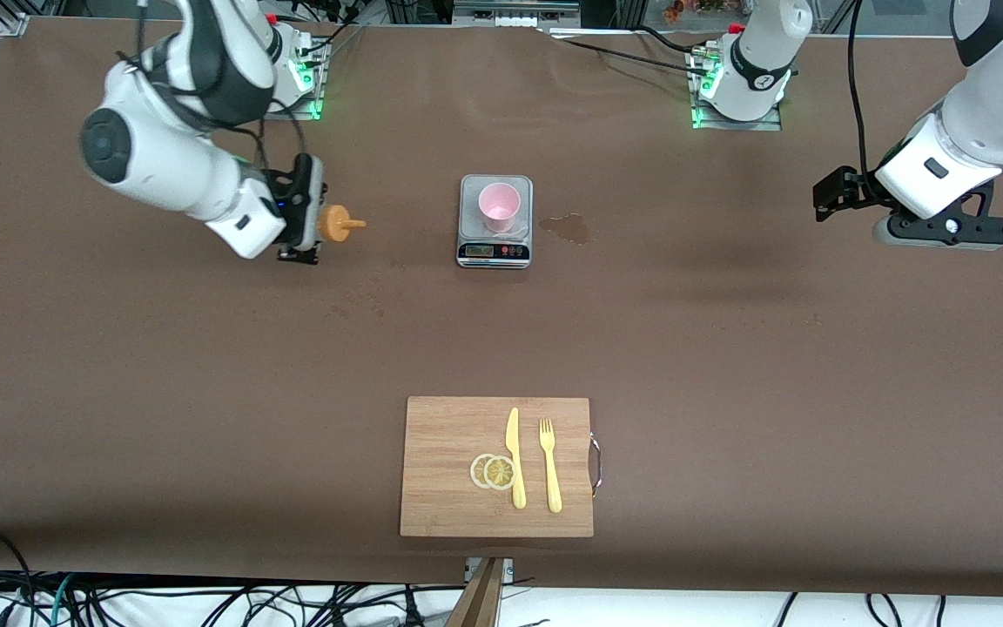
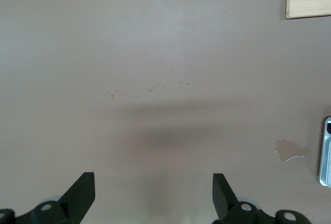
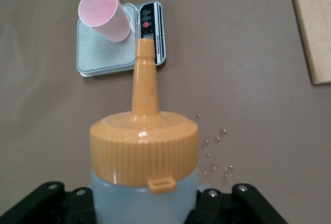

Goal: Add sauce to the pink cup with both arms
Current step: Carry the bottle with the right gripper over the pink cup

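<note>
Two white arms take up most of the scene above the brown table [image 1: 205,366]. At the right arm's end of the table, the right gripper [image 1: 303,213] hangs well above the bare tabletop, pinching the sauce bottle [image 1: 333,224] by its whitish body; the bottle lies tipped on its side, its orange nozzle pointing toward the scale, well short of it. In the right wrist view the bottle [image 3: 144,162] fills the foreground, nozzle aimed at the scale [image 3: 120,43], with small droplets [image 3: 217,151] on the table just beside it. The left gripper [image 1: 831,196] waits in the air over bare table at the left arm's end, well apart from everything; its own camera shows the fingers [image 2: 83,193] spread wide with nothing between them. Next in bulk is the wooden cutting board [image 1: 440,470], near the front camera's edge of the table, carrying a yellow knife [image 1: 514,457], a yellow fork [image 1: 549,466] beside it, and two overlapping lemon slices [image 1: 493,471] touching the knife. The scale [image 1: 494,248] sits mid-table, farther from the front camera than the board. The pink cup [image 1: 499,206] stands upright on the scale's steel plate, its rim open. A small wet stain [image 1: 568,228] marks the table just beside the scale, toward the left arm's end.
</note>
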Controlling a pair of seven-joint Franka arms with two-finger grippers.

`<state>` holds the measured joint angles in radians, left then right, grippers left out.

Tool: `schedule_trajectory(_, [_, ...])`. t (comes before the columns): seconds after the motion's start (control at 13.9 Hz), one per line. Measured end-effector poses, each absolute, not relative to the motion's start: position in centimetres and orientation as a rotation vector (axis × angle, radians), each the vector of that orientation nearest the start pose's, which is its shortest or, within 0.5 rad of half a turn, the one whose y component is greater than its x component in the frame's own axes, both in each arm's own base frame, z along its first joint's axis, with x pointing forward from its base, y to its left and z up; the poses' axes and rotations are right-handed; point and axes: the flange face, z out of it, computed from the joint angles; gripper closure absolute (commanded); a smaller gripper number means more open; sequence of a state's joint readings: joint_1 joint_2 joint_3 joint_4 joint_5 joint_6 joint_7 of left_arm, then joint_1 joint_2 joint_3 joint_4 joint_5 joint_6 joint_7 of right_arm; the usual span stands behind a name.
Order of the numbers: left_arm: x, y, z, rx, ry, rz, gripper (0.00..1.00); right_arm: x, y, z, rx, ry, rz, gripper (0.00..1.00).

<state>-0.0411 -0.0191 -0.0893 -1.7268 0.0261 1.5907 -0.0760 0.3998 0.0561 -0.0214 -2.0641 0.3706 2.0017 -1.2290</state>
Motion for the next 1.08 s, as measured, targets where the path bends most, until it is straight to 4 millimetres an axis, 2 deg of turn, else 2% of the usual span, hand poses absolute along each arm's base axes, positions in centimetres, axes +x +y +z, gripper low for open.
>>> schedule_trajectory(0.22, [53.9, -6.8, 56.3, -3.096, 0.086, 0.178, 0.00, 47.6, 26.9, 39.7, -2.142, -1.832, 0.030, 1.00])
schedule_trajectory(0.5, [53.9, -6.7, 56.3, -3.096, 0.084, 0.180, 0.00, 44.3, 31.6, 39.2, -2.161, -1.870, 0.108, 1.00])
schedule_trajectory(0.86, [53.9, -6.7, 56.3, -3.095, 0.084, 0.181, 0.00, 41.9, 34.7, 37.1, -2.219, -1.892, 0.204, 1.00])
schedule_trajectory(1.08, [53.9, -6.7, 56.3, -3.095, 0.084, 0.181, 0.00, 41.0, 35.9, 35.8, -2.245, -1.916, 0.249, 1.00])
